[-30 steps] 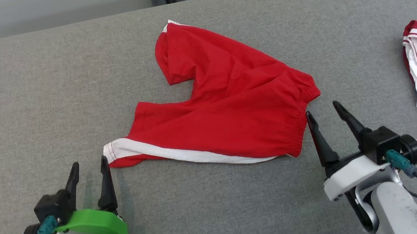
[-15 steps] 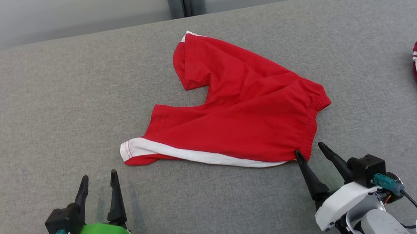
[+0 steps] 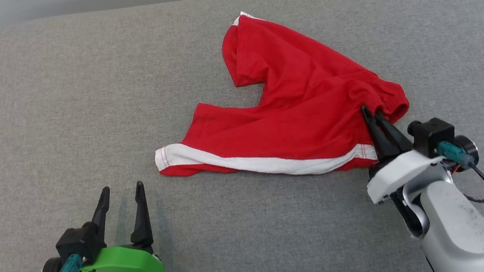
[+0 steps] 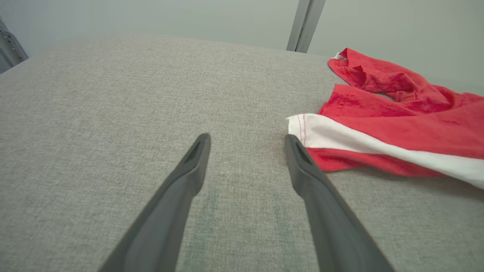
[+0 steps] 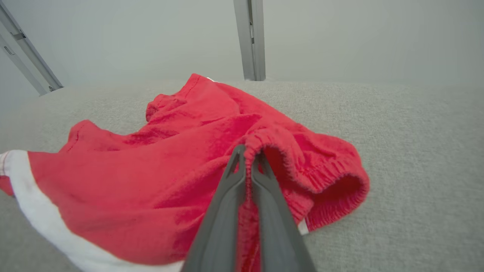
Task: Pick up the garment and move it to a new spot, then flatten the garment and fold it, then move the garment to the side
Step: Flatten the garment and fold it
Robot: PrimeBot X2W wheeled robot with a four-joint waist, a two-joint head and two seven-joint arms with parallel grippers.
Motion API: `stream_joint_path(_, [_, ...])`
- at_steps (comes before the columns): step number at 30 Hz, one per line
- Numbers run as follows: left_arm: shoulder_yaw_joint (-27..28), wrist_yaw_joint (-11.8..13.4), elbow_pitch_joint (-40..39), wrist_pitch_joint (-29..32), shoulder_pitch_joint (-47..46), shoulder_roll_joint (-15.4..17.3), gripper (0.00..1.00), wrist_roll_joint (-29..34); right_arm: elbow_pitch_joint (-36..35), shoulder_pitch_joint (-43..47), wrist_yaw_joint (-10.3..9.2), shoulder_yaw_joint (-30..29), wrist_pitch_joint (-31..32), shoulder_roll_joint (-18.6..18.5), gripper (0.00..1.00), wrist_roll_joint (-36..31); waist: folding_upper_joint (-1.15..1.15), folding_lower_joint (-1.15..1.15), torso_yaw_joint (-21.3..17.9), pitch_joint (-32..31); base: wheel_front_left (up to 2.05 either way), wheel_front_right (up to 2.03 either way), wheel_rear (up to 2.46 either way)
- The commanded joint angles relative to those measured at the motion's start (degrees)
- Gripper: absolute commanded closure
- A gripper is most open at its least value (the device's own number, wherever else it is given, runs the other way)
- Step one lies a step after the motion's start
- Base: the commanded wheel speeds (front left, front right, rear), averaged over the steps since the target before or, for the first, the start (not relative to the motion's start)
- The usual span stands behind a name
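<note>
fingers of the left gripper [image 3: 122, 191] stand spread over the grey cushion [image 3: 43, 106], near the white hem of the red shorts [image 3: 306, 116]. the shorts lie rumpled mid-cushion, legs pointing left. the right gripper [image 3: 372, 113] is pinched on their elastic waistband [image 5: 321, 170].

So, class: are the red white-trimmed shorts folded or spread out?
Spread, unfolded: red white-trimmed shorts show both legs apart on grey fabric surface.
</note>
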Motion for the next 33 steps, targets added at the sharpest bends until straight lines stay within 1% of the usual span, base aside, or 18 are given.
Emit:
stream_joint_path(1, [-0.41, 0.19, -0.01, 0.02, -1.25, 0.50, 0.00, -0.30, 2.05, -1.59, -0.10, -0.77, -0.25, -0.25, 1.00, -1.53, 0.00, 0.00, 1.64, 1.69, 0.00, 0.00, 0.00])
stream_joint_path(7, [-2.29, 0.19, 0.47, 0.02, -2.13, 0.82, 0.00, -1.09, 14.22, -8.10, -0.10, -4.37, -0.24, -0.25, 1.00, -7.82, 0.00, 0.00, 2.99, 2.58, 0.00, 0.00, 0.00])
stream_joint_path(9, [-2.47, 0.19, 0.71, 0.02, -2.18, 0.73, 0.00, -1.23, 16.61, -9.23, -0.10, -5.22, -0.17, -0.27, 1.00, -8.62, 0.00, 0.00, 3.06, 2.18, 0.00, 0.00, 0.00])
stream_joint_path(10, [-2.48, 0.19, 0.79, 0.02, -2.13, 0.67, 0.00, -1.18, 17.28, -9.24, -0.10, -5.44, -0.12, -0.26, 0.65, -9.11, 0.00, 0.00, 2.90, 1.81, 0.00, 0.00, 0.00])
stream_joint_path(11, [-2.41, 0.19, 0.79, 0.02, -2.02, 0.64, 0.00, -1.09, 17.37, -9.04, -0.10, -5.68, -0.12, -0.26, 0.08, -9.06, 0.00, 0.00, 2.68, 1.51, 0.00, 0.00, 0.00])
stream_joint_path(12, [-2.16, 0.19, 0.72, 0.02, -1.77, 0.64, 0.00, -0.91, 16.94, -8.55, -0.10, -5.84, -0.13, -0.28, 0.00, -8.49, 0.00, 0.00, 2.30, 1.01, 0.00, 0.00, 0.00])
stream_joint_path(15, [-1.71, 0.19, 0.88, 0.02, -0.67, 0.65, 0.00, -0.42, 14.09, -6.26, -0.10, -6.92, -0.13, -0.32, 0.00, -7.92, 0.00, 0.00, 1.14, -0.59, 0.00, 0.00, 0.00])
stream_joint_path(26, [2.52, 0.19, 0.08, 0.02, 3.32, -0.25, 0.00, 3.06, -1.86, 6.67, -0.10, -8.28, -0.13, -0.24, 0.00, -7.58, 0.00, 0.00, -3.62, -6.67, 0.00, 0.00, 0.00])
stream_joint_path(33, [2.97, 0.19, -1.21, 0.02, 6.31, -0.42, 0.00, 7.52, -6.78, 13.44, -0.10, -6.43, -0.13, -0.23, 0.00, -6.76, 0.00, 0.00, -4.91, -9.85, 0.00, 0.00, 0.00])
